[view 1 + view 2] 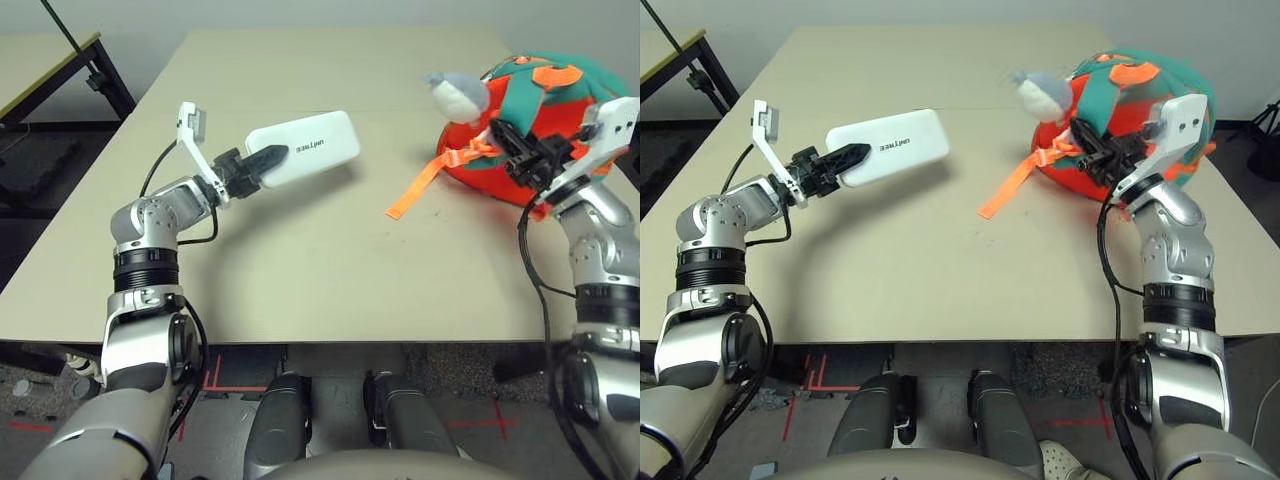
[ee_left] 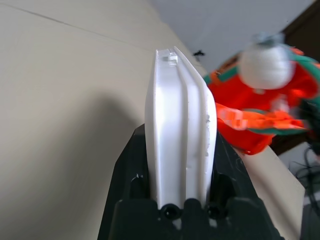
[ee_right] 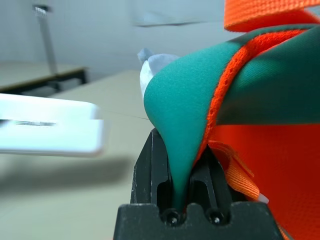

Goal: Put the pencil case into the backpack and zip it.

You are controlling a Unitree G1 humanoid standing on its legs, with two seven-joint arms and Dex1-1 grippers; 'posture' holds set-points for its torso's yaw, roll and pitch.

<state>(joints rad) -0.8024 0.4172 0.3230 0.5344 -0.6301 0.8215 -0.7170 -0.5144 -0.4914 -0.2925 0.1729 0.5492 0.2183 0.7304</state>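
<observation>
The left gripper (image 1: 262,163) holds the pencil case (image 1: 303,147) up above the table (image 1: 300,260). Its two black fingers (image 2: 127,175) are closed on one short end of the case, one finger on each flat side. The case is white and flat, with small dark letters on it. Its long side runs from the gripper away toward the backpack (image 1: 520,130), so its free end points to the robot's right and a little forward. It is held about level. It casts a soft shadow on the table under it. The case and the backpack are well apart.

The backpack sits on the right part of the table. It is teal and orange. A grey and white plush toy (image 1: 458,95) sits on its near left side. An orange strap (image 1: 415,190) trails from it across the table toward the middle.

The right gripper (image 1: 1087,140) is at the backpack. Its fingers (image 3: 150,175) are pinched tight on a fold of teal cloth with an orange edge.
</observation>
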